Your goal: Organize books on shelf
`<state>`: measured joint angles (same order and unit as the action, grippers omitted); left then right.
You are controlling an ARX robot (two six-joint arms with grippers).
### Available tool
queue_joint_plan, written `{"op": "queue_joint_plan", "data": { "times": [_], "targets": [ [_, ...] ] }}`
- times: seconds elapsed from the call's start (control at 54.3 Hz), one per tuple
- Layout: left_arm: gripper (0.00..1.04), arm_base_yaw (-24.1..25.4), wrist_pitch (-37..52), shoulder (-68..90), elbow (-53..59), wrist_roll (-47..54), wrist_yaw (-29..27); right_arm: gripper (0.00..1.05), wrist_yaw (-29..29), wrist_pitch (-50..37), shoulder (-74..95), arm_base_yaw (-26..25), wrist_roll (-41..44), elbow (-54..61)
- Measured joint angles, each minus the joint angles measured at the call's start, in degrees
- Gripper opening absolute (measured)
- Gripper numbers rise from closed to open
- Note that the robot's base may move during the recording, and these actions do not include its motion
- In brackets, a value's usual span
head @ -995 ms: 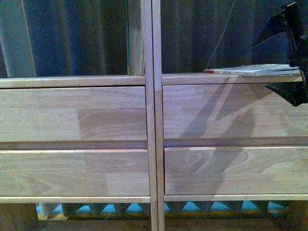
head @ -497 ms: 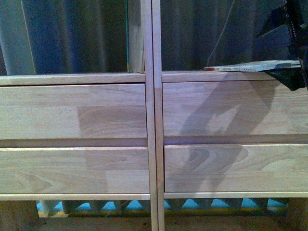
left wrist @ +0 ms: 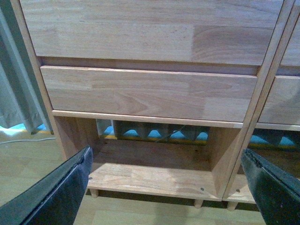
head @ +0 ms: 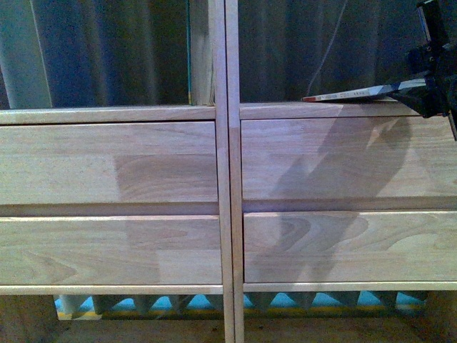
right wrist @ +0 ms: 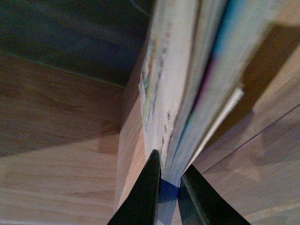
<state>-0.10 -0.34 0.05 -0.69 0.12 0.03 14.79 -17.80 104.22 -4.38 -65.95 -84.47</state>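
Our right gripper now sits higher than a second ago, and the end of the books that it clamps rises with it. They lay flat with the cover showing; now they slant, edge-on. The shelf appears slightly higher in the front view.

Behind the backless shelf a dark grey-blue curtain hangs in long vertical folds, filling the front view from ten to two o'clock, with one paler fold at ten o'clock. A thin pale cord slants down before it at one o'clock. At six o'clock a bright blue strip with a yellow edge shows low behind the shelf. The floor is pale wood. Soft angular shadows lie across the wood at three o'clock.
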Motion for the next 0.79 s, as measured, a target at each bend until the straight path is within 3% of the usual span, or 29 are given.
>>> {"op": "queue_joint_plan", "data": {
  "times": [0.553, 0.792],
  "targets": [
    [0.97, 0.0, 0.0, 0.0, 0.0, 0.0, 0.0, 0.07, 7.7, -9.5, -8.9, -3.1, -4.4, 12.2],
    [0.97, 4.8, 3.1, 6.0, -2.8, -5.2, 9.1, 0.07, 13.2, -15.1, -15.3, -6.2, -7.1, 16.3]
  ]
}}
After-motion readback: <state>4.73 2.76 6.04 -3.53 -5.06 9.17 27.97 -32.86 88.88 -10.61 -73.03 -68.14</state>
